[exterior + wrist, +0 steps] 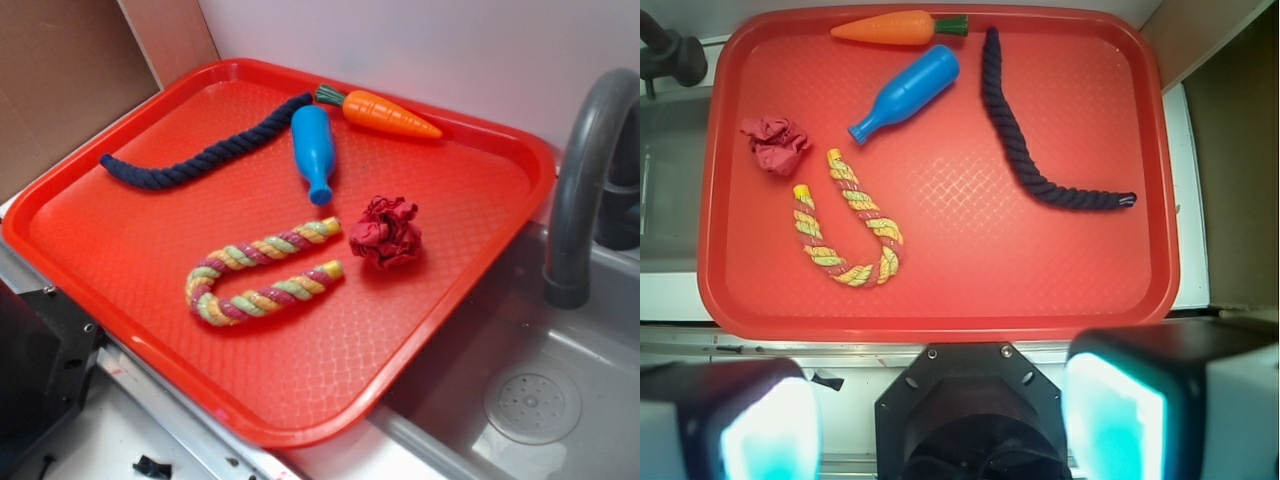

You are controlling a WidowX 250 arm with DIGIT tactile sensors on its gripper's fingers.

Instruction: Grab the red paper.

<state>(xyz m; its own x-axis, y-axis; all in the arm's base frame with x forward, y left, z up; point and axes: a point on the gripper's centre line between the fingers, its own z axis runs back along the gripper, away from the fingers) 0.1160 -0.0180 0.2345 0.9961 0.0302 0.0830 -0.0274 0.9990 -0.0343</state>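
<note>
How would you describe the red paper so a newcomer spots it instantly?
Start at the big red tray beside the grey sink. On its sink-side half, by the open ends of the striped U-shaped rope, sits the red paper. It is the only crumpled, dark crimson wad there.

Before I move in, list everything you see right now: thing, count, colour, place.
tray: one, bright red, beside the sink
red paper: one crumpled wad, dark crimson, on the tray near the sink-side edge
striped rope: one, yellow, green and pink, bent in a U beside the paper
dark rope: one, navy, far part of the tray
bottle: one, blue, lying between dark rope and carrot
carrot: one, orange with green top, far edge of the tray
sink: one, grey, with faucet
gripper: one, black, fingers apart, back from the tray, holding nothing
</note>
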